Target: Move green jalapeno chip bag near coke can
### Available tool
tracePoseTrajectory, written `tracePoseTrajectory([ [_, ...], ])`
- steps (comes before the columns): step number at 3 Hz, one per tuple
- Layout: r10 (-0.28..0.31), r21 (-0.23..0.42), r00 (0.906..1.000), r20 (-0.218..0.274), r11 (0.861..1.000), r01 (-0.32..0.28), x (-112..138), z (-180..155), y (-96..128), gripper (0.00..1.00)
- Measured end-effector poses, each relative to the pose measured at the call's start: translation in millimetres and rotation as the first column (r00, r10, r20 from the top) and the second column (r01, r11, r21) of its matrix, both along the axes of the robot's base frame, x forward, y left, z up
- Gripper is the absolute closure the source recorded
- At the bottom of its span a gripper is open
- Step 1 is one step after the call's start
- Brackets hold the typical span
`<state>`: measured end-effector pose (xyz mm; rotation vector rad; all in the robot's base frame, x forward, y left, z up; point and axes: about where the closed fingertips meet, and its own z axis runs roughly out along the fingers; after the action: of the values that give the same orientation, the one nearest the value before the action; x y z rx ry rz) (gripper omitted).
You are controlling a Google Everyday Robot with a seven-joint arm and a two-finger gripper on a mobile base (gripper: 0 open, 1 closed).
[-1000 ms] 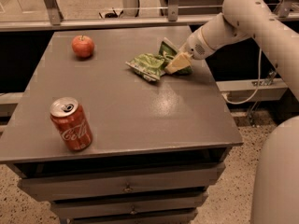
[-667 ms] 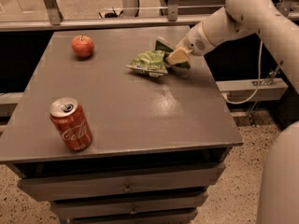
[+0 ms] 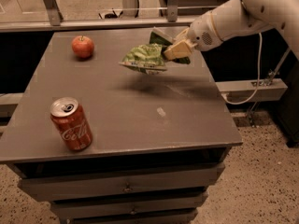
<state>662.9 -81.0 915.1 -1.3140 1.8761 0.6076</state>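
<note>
Foil glinting, the green jalapeno chip bag (image 3: pixel 142 59) hangs clamped in our gripper (image 3: pixel 174 51) above the table (image 3: pixel 140 115) at far right, its long axis left-right, free end pointing left.

- Grey surface (image 3: pixel 140 111) tops a cabinet with stacked drawers (image 3: pixel 126 186), each with a small knob.
- Speckled terrazzo floor (image 3: pixel 261 190) all round.
- Metal rail (image 3: pixel 93 23) on upright posts (image 3: pixel 49 3) behind; a dark gap below it.
- Grey ledge (image 3: pixel 252 90) on the right, with a white cable (image 3: pixel 256 78) hanging over it.
- Light is dim and warm.
- Gripper (image 3: pixel 175 50) hangs above the far right of the surface.
</note>
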Motion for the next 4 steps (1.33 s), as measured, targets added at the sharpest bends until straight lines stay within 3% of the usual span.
tracePoseTrajectory([
  [1,0.076,0.019,0.9969,-0.019,0.997,-0.076,-52,-5,35,1.00],
  [3,0.128,0.021,0.9904,-0.053,0.992,-0.127,-90,-25,73,0.97],
  [4,0.139,0.017,0.9885,-0.059,0.990,-0.139,-98,-29,83,0.74],
])
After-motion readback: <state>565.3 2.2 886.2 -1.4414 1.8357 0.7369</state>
